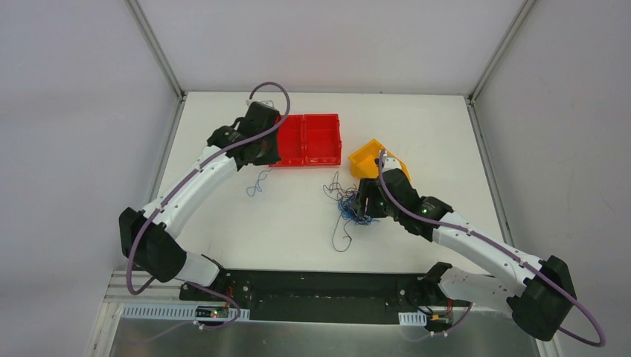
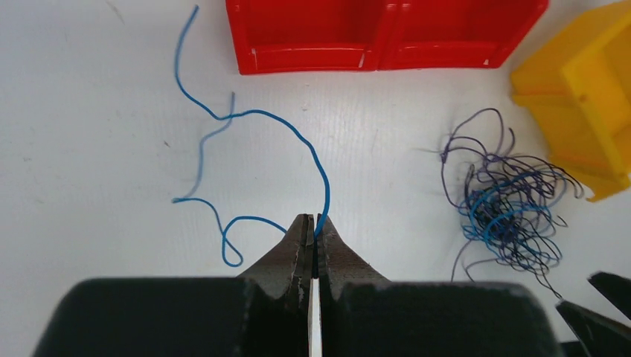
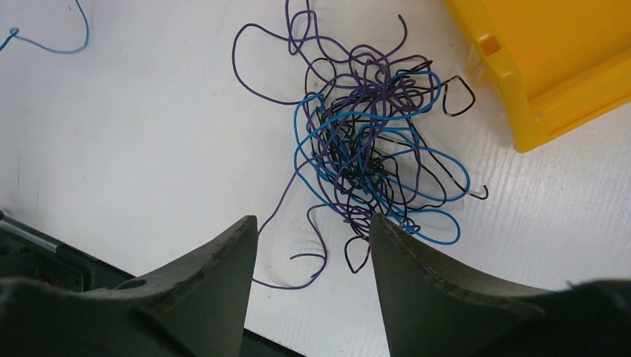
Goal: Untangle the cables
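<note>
while tight on one blue cable, left pincer; right pincer agape over one tangle

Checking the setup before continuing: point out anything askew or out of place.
The yellow bin sits turned at an angle, while the red bins lie roughly square to the table edge. The tangled wires beside it are the job; nothing looks damaged. The left fingers pinch one blue wire.
</note>
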`<act>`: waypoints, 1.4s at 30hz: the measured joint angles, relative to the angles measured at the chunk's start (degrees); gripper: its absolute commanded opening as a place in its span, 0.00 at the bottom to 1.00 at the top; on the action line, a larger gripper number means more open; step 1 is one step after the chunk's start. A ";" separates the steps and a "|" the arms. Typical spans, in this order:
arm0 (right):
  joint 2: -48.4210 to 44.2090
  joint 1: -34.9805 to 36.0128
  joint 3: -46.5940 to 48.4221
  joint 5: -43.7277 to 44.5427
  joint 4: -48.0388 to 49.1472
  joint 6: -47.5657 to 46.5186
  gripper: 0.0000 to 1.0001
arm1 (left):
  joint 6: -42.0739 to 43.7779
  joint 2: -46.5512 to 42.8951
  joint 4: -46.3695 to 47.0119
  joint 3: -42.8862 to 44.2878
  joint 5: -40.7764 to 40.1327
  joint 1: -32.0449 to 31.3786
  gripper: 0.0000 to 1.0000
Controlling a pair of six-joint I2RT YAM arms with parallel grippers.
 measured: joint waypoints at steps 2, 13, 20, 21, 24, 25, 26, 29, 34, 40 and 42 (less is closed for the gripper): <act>0.00 0.00 0.00 -0.02 -0.04 -0.07 0.60 | 1.09 -2.14 -3.17 2.86 1.03 0.00 0.00; 0.00 -0.15 0.02 -0.04 -0.37 -0.20 0.60 | 6.12 -2.73 -12.94 20.31 5.70 -0.04 0.00; -0.02 -0.24 0.07 -0.04 -0.39 -0.22 0.60 | 9.07 4.59 -13.53 33.99 5.53 0.02 0.00; -0.04 -0.24 0.04 -0.02 -0.42 -0.22 0.60 | 9.53 6.03 -13.27 35.50 5.49 0.04 0.00; -0.37 -0.26 0.04 0.00 -0.46 -0.22 0.60 | 10.58 11.37 -13.55 40.13 5.40 0.83 0.00; -0.57 -0.26 0.04 0.00 -0.46 -0.22 0.60 | 10.99 13.33 -13.68 41.88 5.53 1.20 0.00; -0.72 -0.26 0.04 0.00 -0.46 -0.22 0.60 | 11.23 15.21 -13.53 43.45 5.64 1.66 0.00; -0.92 -0.37 0.07 0.02 -0.48 -0.24 0.60 | 11.56 19.87 -13.29 47.34 5.70 3.32 0.00; -1.14 -0.59 0.07 0.07 -0.83 -0.28 0.60 | 11.58 26.34 -11.28 51.65 6.64 5.92 0.00; -1.88 -0.83 0.07 0.24 -0.96 -0.70 0.60 | 11.56 33.14 -7.80 53.48 7.69 7.61 0.00; -1.97 -0.98 0.07 0.24 -0.98 -0.74 0.60 | 11.43 34.71 -6.47 52.41 8.61 7.91 0.00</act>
